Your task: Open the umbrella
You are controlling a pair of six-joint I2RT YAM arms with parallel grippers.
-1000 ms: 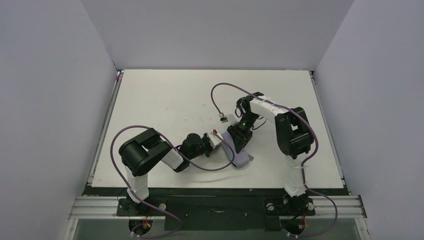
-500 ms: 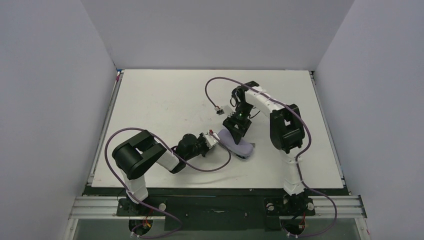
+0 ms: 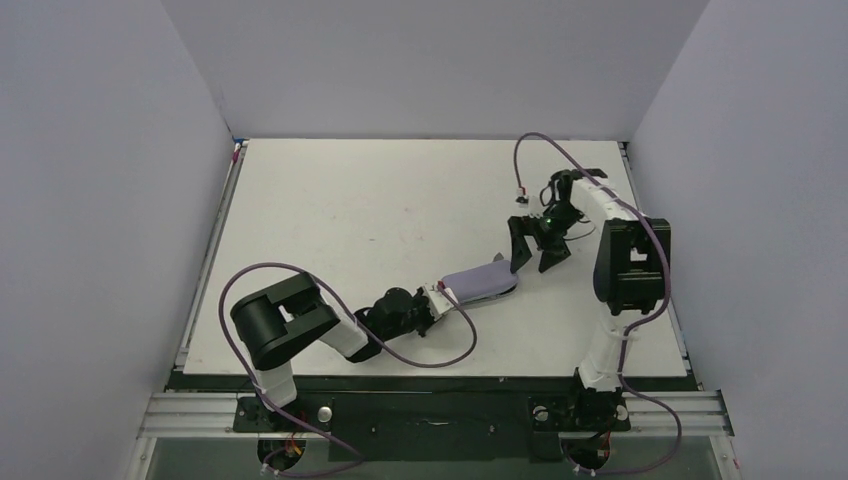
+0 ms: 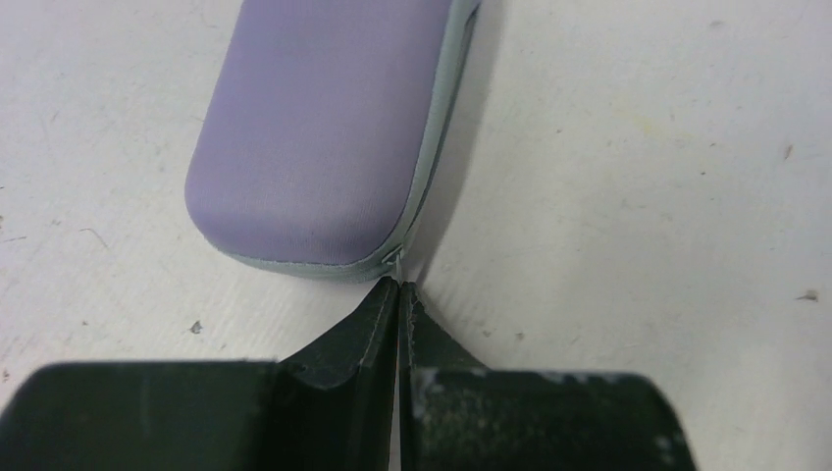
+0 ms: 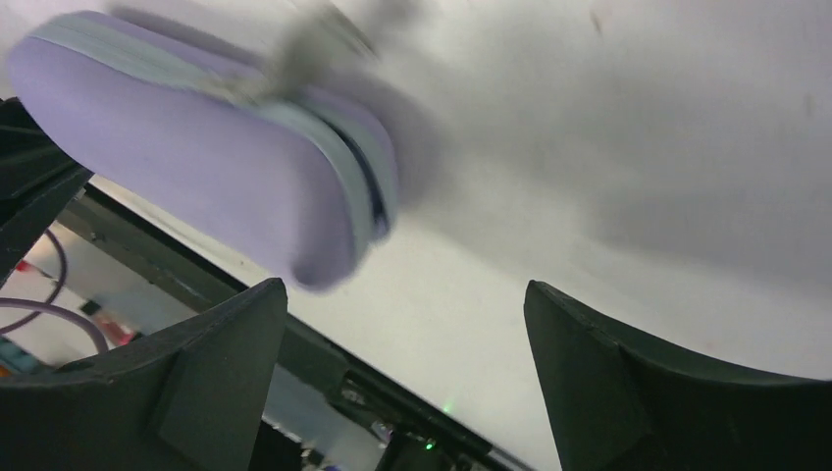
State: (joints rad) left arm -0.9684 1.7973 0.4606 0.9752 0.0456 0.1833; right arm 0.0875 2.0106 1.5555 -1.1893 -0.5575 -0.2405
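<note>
So the hard-to-see stuff first. The right wrist view is smeared with blur, so all we get of the umbrella (image 5: 196,167) there is a rounded lavender shape with a grey-green zip seam and a dark gap at one end. We can't tell what's in that gap. In the left wrist view the far end of the umbrella (image 4: 314,128) is cut off by the top edge. From the top camera it's small, and we can't say whether the right gripper's nearer finger touches it or just sits beside it.

Counting up, we see one umbrella (image 3: 480,282), lying flat on the white table (image 3: 330,200), right of centre, between the two grippers. There are two arms, each with one trailing purple cable.

The left gripper (image 4: 399,294) has its jaws pressed fully together, and the tips look pinched on the tiny zip pull (image 4: 392,259) at the umbrella's near corner. In the top view the left gripper (image 3: 440,295) sits at that same end.

The right gripper (image 5: 402,294) is spread wide with nothing between its fingers. It hangs at the umbrella's other end (image 3: 533,258).
</note>
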